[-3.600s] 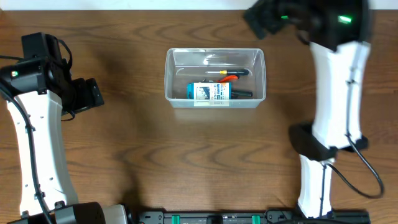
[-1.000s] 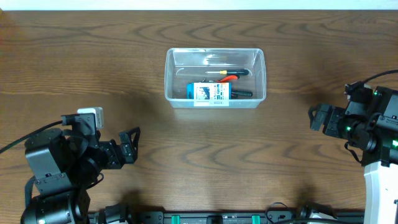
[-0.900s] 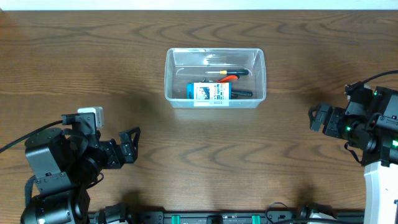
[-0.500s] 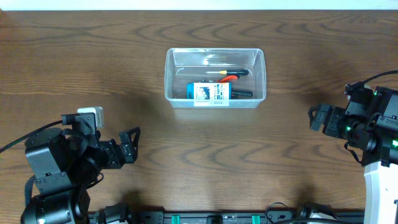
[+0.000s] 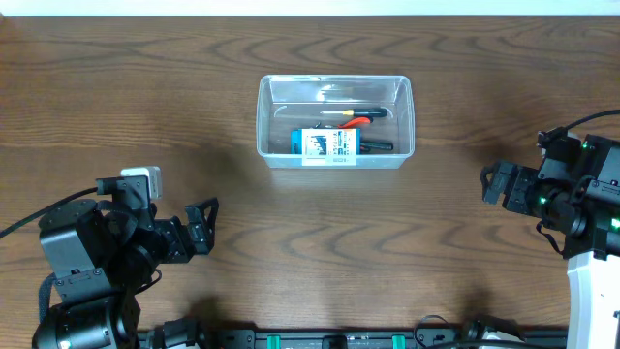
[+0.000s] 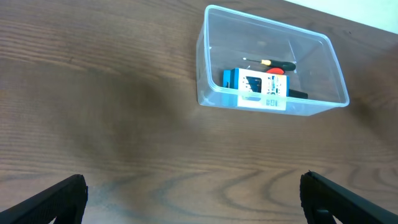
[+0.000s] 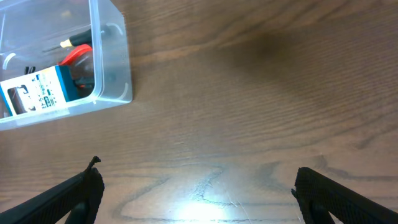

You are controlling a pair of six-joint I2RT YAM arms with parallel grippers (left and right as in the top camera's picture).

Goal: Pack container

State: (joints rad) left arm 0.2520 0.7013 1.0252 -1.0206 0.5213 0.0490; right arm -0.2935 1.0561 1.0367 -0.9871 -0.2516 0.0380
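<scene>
The clear plastic container [image 5: 263,116] stands at the table's far middle. It holds a blue-and-white box [image 5: 327,143], a red-handled tool [image 5: 356,122] and a black-handled screwdriver [image 5: 370,113]. The container also shows in the left wrist view [image 6: 208,74] and at the top left of the right wrist view [image 7: 112,62]. My left gripper [image 5: 201,221] is open and empty at the near left, well short of the container. My right gripper [image 5: 494,183] is open and empty at the right, clear of the container's near right corner.
Bare brown wood table [image 5: 329,242] lies between both arms and the container. A black rail [image 5: 329,339] runs along the near edge. A white strip borders the far edge.
From 3.6 s ago both arms have pulled back from the far side to the near corners. Over the last second nothing has moved.
</scene>
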